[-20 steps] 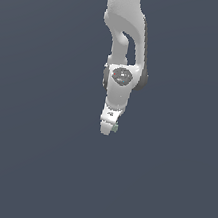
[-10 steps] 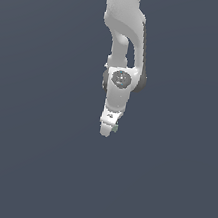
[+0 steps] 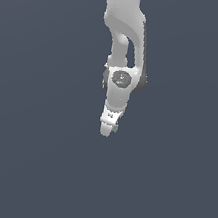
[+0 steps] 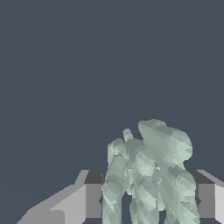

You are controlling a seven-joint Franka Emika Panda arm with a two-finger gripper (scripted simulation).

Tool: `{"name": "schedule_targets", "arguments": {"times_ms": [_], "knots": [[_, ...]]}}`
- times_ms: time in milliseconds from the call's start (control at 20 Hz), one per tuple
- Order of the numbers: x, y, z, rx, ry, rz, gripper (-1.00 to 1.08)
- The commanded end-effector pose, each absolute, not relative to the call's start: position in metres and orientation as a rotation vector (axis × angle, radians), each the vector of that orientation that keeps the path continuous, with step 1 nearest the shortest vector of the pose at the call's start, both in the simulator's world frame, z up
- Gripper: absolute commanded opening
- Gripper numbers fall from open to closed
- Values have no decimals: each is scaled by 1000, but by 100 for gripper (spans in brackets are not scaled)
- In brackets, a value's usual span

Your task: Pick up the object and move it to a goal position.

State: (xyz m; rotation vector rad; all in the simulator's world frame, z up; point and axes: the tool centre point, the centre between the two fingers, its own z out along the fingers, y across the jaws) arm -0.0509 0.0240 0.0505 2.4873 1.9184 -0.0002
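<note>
The object [image 4: 148, 170] is a pale grey-green lumpy cluster of knobs. In the wrist view it fills the gap between my two fingers [image 4: 89, 199], which press on its sides. In the exterior view only a small green bit of the object [image 3: 115, 128] shows at the tip of my white gripper [image 3: 108, 129]. The gripper hangs from the white arm [image 3: 123, 42] and points down, shut on the object, which still rests on the dark grey ground.
A flat, dark grey-blue ground [image 3: 29, 168] spreads on all sides in both views. No goal marker shows in either view.
The arm and gripper have drifted very slightly, a touch lower in the exterior view. The object is now in the grip.
</note>
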Motion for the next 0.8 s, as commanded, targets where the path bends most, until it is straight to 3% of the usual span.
{"name": "schedule_targets", "arguments": {"times_ms": [0, 750], "knots": [[-49, 25, 55, 2487, 1918, 1, -100], [-16, 54, 152, 2487, 1923, 3, -100]]}}
